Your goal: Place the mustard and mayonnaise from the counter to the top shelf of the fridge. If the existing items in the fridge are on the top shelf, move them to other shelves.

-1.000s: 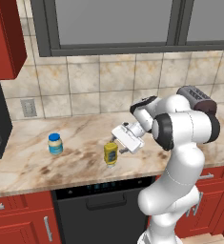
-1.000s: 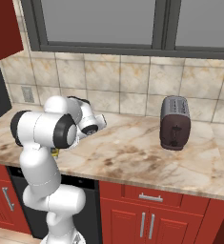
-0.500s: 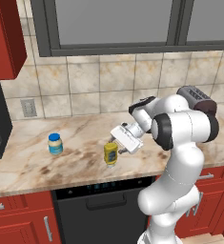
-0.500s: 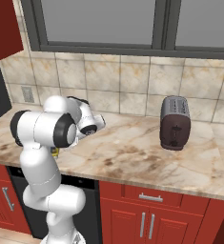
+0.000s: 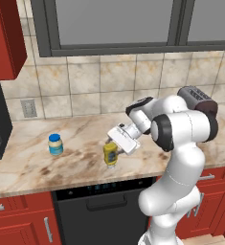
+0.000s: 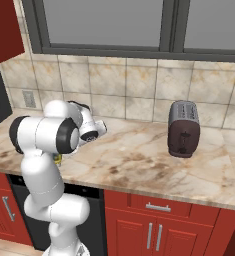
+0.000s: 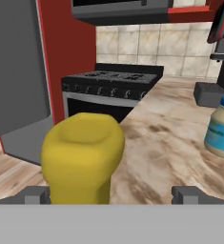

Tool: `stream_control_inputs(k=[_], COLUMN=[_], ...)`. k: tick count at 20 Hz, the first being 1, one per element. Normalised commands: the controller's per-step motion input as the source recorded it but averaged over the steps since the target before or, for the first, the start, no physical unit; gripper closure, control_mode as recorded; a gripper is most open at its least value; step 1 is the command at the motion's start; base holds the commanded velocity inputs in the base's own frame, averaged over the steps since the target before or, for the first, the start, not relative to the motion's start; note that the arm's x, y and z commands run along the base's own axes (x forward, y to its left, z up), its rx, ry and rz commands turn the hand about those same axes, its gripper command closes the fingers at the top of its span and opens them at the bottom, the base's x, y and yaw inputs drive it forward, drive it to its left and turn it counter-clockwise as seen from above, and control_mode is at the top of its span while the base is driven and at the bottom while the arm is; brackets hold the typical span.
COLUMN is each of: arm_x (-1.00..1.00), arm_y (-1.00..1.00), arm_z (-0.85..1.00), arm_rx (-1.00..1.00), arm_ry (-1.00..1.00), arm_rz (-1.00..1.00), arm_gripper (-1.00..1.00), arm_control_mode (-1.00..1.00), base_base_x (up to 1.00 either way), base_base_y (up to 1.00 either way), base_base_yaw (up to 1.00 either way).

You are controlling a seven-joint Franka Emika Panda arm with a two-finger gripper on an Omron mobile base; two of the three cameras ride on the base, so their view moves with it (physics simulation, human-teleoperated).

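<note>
We see little change over the last second. The pincer [image 5: 110, 142] has crept slightly further toward the mustard [image 5: 110, 154], and its white hand block now sits right against the bottle's upper right side in the left base view. In the hand view the mustard [image 7: 81, 159] stands close between the two fingertips [image 7: 184, 194], nearer the left one, with the jaws spread wide and no grip yet taken. The forearm's tilt has shifted only faintly in the right base view.
</note>
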Motion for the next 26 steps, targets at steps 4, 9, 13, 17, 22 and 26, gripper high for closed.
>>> stream_control_inputs(k=[4, 9, 13, 17, 22, 26], arm_x=[-0.02, -0.07, 0.00, -0.39, -0.76, -0.96], arm_y=[0.06, 0.00, 0.00, 0.00, 0.00, -0.01], arm_z=[-0.04, -0.11, 0.00, 0.31, 0.97, 1.00], arm_rx=[0.00, 0.00, 0.00, 0.00, 0.00, 0.00], arm_ry=[0.00, 0.01, 0.01, -0.17, -0.37, -0.44], arm_rz=[0.00, 0.00, 0.00, 0.00, 0.00, -0.02], arm_gripper=[-1.00, 1.00, 1.00, 1.00, 1.00, 1.00], arm_control_mode=[-1.00, -1.00, -1.00, -1.00, -1.00, -1.00], base_base_x=[0.00, 0.00, 0.00, 0.00, 0.00, 0.00], base_base_y=[0.00, 0.00, 0.00, 0.00, 0.00, 0.00], base_base_yaw=[0.00, 0.00, 0.00, 0.00, 0.00, 0.00])
